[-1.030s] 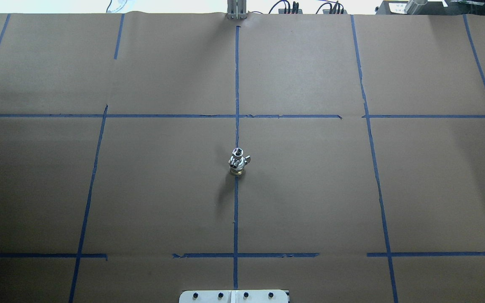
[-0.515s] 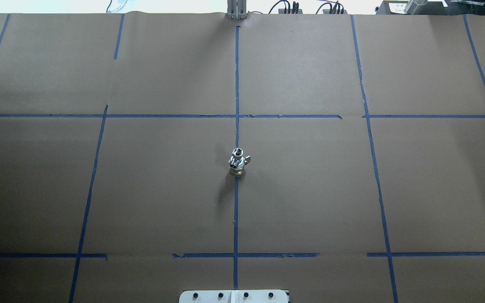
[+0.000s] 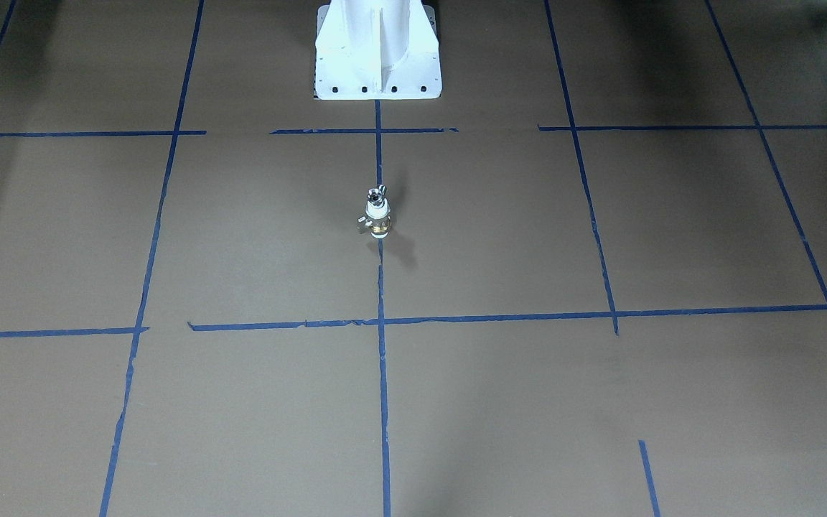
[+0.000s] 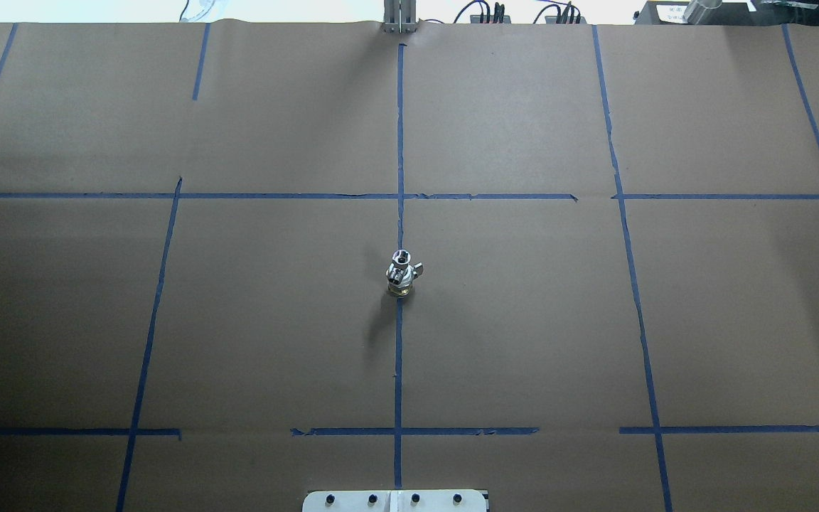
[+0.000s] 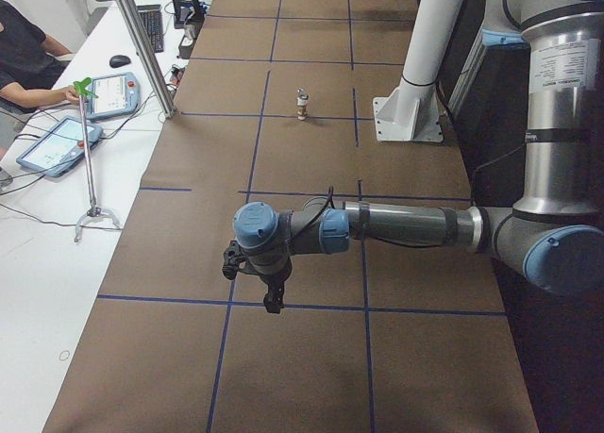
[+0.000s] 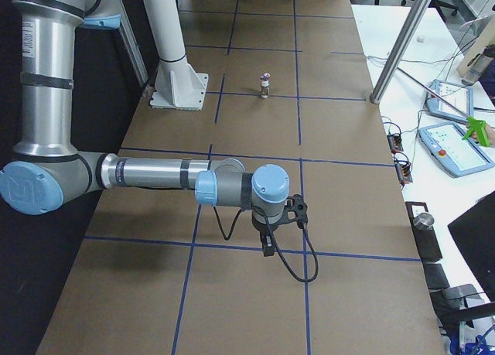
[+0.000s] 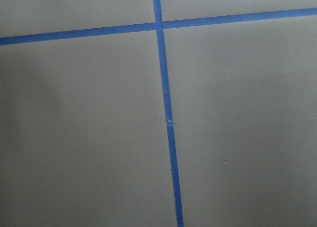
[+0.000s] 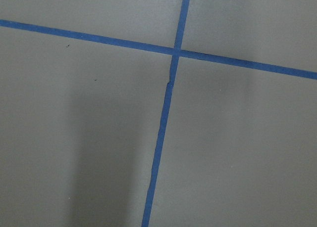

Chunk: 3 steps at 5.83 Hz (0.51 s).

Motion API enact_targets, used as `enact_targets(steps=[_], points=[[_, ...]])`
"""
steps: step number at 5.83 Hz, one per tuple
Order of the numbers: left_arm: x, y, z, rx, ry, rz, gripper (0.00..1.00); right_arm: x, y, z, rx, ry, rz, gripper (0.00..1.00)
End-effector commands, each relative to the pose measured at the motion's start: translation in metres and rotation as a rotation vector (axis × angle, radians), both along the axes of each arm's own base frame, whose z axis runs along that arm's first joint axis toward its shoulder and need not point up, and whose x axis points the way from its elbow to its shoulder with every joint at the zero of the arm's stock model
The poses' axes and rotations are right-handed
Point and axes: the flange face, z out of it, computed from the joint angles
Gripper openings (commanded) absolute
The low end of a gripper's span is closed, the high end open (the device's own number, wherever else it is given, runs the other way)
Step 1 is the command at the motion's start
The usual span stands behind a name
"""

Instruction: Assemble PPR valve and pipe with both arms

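Valve (image 3: 378, 221) upright: brass base, white collar, silver pipe (image 3: 376, 194) atop.

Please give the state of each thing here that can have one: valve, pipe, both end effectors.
PPR valve: stands upright on the centre tape line, brass end down, nothing holding it.
pipe: upright on top of the valve, apparently seated in its white collar.
left end effector: points down over the table, far from the valve; open or shut, cannot tell.
right end effector: likewise points down, far from the valve; cannot tell.
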Motion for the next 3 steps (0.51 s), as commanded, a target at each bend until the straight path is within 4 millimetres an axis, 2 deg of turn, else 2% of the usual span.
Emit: enact_targets(steps=[1, 3], points=[[-0.002, -0.0078, -0.0018, 0.01, -0.022, 0.001, 1.0, -0.0002, 0.0021, 0.001, -0.004, -0.003, 0.001, 1.0], [-0.0022, -0.0122, -0.0064, 0.065, -0.025, -0.003, 1.0, -0.0001, 0.0021, 0.0011, -0.008, -0.001, 0.005, 1.0]])
